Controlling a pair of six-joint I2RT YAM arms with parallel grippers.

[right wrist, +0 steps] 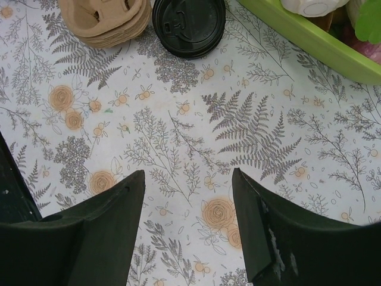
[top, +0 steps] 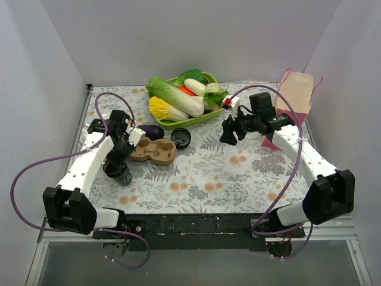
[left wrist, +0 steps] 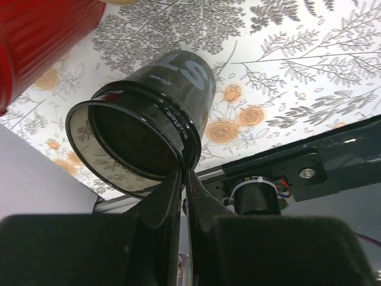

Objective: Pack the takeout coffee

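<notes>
Grasp step: left gripper pinches rim of lidless dark grey disposable cup near left edge; next move likely seats it in brown cardboard carrier; right gripper wide, empty.

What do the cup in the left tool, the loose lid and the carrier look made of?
Cup: coated paper or thin plastic, hard to tell; dark semi-gloss wall with printed lettering.
Lid: likely black moulded plastic, glossy, with raised sip detail.
Carrier: moulded paper pulp, matte brown, soft rounded edges.

At the back of the floral counter, a green tray heaped with vegetables. Just in front, a purple eggplant beside a brown cardboard carrier. Far right, a pink bag, upright.
</notes>
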